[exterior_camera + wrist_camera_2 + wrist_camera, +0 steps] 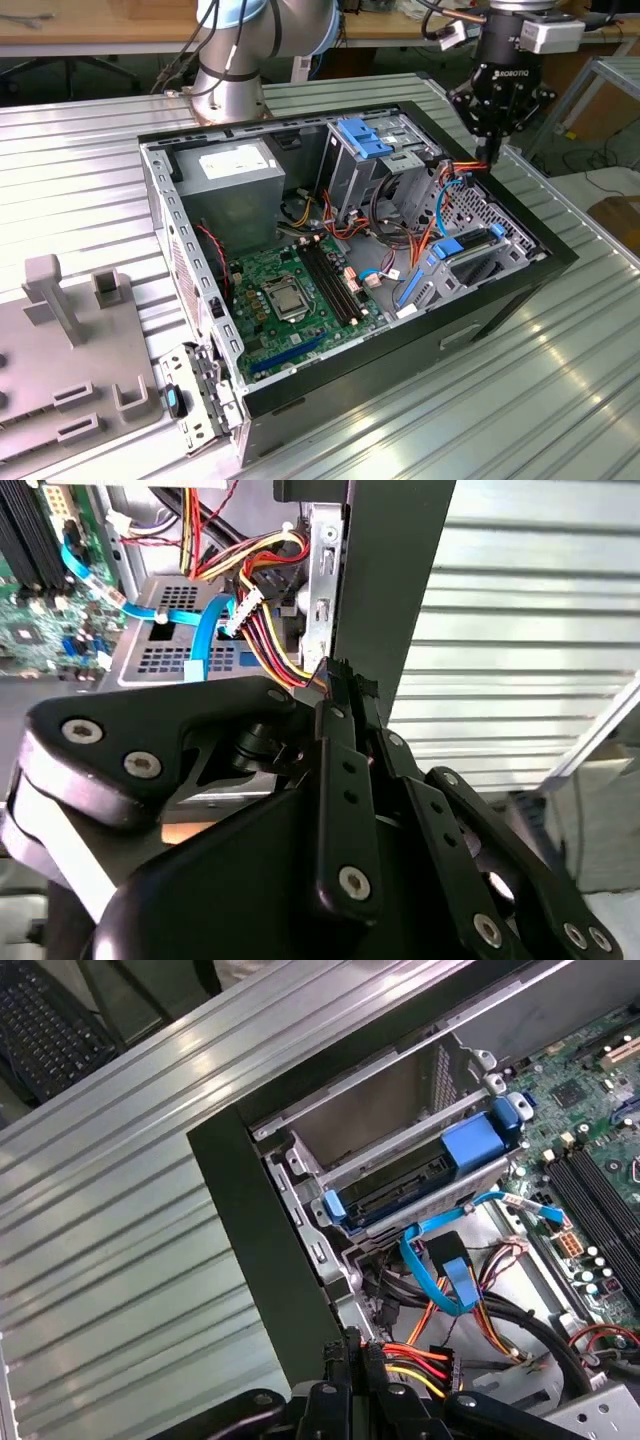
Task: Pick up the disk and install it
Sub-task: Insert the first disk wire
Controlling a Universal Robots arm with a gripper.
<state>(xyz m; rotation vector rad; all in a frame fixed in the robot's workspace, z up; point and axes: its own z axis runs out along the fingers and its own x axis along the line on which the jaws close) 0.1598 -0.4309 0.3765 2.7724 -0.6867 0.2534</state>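
The disk (468, 250), a flat dark drive with bright blue rails, lies in a metal bay inside the open computer case, at the exterior view's right. The first wrist view shows the disk (400, 1196) seated between the bay's silver bars, with a blue tab at each end. My gripper (488, 155) hangs above the case's far right edge, away from the disk. Its black fingers (338, 730) are shut on a power cable's wires. In the first wrist view my gripper (355, 1355) is beside a black power plug (425, 1360) with red, orange and yellow wires.
The case holds a green motherboard (290, 290), a grey power supply box (235, 180) and a tall metal cage with a blue latch (365, 140). Loose blue data cable (440, 1270) and wire bundles lie by the bay. A grey fixture plate (70, 370) sits on the ribbed metal table (540, 390).
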